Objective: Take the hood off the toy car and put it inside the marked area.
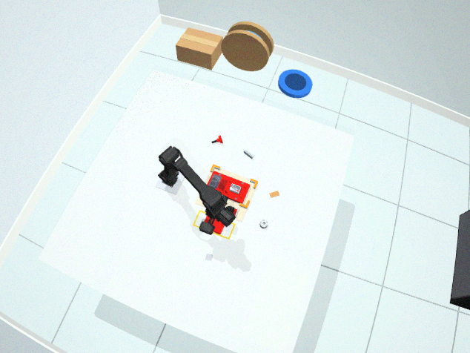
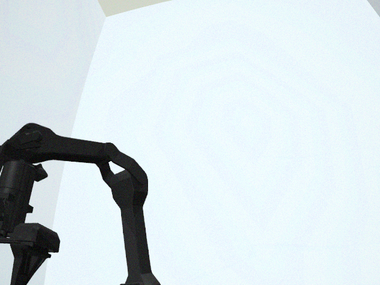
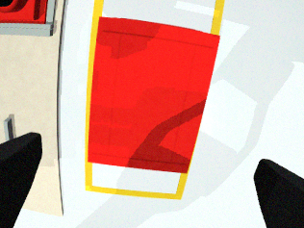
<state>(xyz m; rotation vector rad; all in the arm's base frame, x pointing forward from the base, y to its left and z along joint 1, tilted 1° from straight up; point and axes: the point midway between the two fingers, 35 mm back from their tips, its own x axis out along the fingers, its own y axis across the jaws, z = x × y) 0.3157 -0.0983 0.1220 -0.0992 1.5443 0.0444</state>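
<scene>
From above, the arm's wrist and end effector [image 1: 216,228] [image 3: 153,159] cover part of the red hood [image 1: 219,226] [image 3: 150,97], and the yellow outline [image 1: 231,231] [image 3: 135,193] is partly hidden around it. Left of the hood in the wrist view, the toy car [image 1: 229,187] [image 3: 21,11] is cut off by the edge; above the hood, the outline's far end is cropped.
</scene>
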